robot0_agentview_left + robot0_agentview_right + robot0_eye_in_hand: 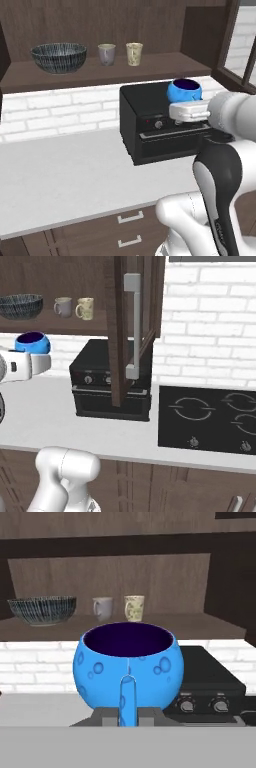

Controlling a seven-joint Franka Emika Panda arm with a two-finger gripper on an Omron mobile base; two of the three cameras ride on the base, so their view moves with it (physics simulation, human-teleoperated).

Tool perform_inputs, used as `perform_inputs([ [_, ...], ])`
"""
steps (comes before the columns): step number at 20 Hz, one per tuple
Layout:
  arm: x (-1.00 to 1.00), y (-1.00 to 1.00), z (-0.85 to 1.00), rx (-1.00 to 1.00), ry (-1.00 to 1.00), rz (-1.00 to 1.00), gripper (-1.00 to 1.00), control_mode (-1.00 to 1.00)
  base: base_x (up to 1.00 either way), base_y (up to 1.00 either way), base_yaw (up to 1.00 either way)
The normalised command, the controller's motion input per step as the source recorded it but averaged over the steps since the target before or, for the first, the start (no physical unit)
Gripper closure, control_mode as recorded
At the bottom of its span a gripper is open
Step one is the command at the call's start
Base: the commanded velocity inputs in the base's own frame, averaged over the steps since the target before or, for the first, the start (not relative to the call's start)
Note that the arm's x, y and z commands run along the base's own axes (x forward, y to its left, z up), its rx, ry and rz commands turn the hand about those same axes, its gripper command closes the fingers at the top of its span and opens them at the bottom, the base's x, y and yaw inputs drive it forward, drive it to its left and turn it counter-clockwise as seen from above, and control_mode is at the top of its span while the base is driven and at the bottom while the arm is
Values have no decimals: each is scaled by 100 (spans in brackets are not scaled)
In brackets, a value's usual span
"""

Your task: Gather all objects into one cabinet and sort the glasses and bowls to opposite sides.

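Left base view: held the small glossy bright-blue mug with dark purple inside [184, 90] in the gripper [189, 109], lifted above the black countertop oven [150, 131]. Up and far to the left of the jaws, on the dark brown wood cabinet shelf [100, 75]: the wide dark striped bowl [59, 57], then the pale grey mug [106, 54] and the beige-tan mug [134, 53].

Right base view: same grip, blue mug [32, 343] riding just above the hand, below the shelf; open cabinet door with long grey bar handle [132, 326] well off to the right of the jaws.

Hand view: jaws nearly together, clamped on the blue mug's [128, 662] handle, one fingertip [127, 699] showing on each side of it. Striped bowl [42, 609] beyond and left, mugs [103, 607] [134, 607] straight beyond.

Judged best: raise above shelf level, keep the mug upright, carry left to the other mugs without brushing them, set down by them so mugs share the right side.
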Motion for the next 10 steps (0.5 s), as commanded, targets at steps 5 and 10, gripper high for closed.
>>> perform_inputs([
  [5, 5, -4, 77, 0, 5, -14, 100, -100, 0, 0, 0],
  [10, 49, -12, 30, 0, 2, -7, 100, -100, 0, 0, 0],
])
